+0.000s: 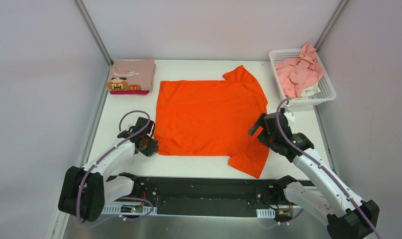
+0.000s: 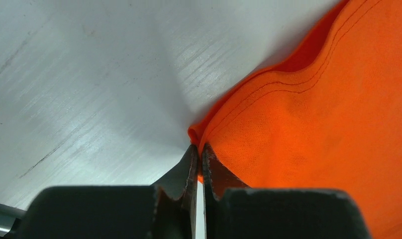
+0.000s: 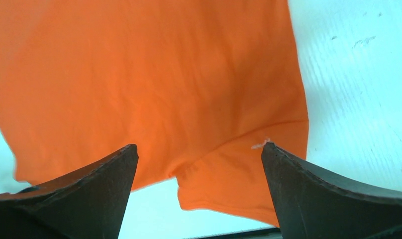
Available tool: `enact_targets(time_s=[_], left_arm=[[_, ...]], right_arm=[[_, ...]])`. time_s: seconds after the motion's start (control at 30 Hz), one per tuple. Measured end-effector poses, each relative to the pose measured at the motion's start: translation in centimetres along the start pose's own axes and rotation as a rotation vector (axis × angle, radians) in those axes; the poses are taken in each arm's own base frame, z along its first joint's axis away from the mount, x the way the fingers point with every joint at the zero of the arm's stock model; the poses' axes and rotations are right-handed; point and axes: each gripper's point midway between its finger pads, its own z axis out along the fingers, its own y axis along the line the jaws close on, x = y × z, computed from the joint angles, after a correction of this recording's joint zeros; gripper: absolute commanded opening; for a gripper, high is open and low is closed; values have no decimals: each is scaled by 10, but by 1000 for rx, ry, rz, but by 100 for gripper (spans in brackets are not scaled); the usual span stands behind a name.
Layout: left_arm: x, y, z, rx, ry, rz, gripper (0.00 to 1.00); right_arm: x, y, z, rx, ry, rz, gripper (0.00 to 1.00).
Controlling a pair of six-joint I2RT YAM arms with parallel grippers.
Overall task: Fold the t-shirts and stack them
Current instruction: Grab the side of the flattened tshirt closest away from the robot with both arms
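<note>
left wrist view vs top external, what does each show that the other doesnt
Only the left wrist view: the left gripper closed on a corner of the orange t-shirt, with the hem stitching and a small fold at the pinch. Only the top external view: the whole shirt spread flat, the right gripper by its near sleeve, the folded dusty-pink t-shirt, and the white basket of light pink shirts. Both: the orange shirt on the white table.

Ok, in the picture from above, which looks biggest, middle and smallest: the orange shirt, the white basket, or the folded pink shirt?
1. orange shirt: spread flat, biggest by far.
2. white basket: middle.
3. folded pink shirt: smallest, clearly smaller than the basket.
</note>
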Motion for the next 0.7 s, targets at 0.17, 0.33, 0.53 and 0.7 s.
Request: enact_targets(time_s=[0.17, 0.33, 0.53, 0.7], left_arm=[[-11, 3, 2, -18, -47, -1, 0], [-30, 7, 5, -67, -92, -6, 0], [-33, 6, 6, -85, -93, 33, 0], [-33, 6, 6, -84, -93, 41, 0]], right_arm=[[45, 13, -14, -16, 132, -197, 99], [114, 9, -30, 16, 304, -449, 97], [150, -17, -38, 79, 412, -512, 82], [162, -40, -33, 150, 448, -511, 73]])
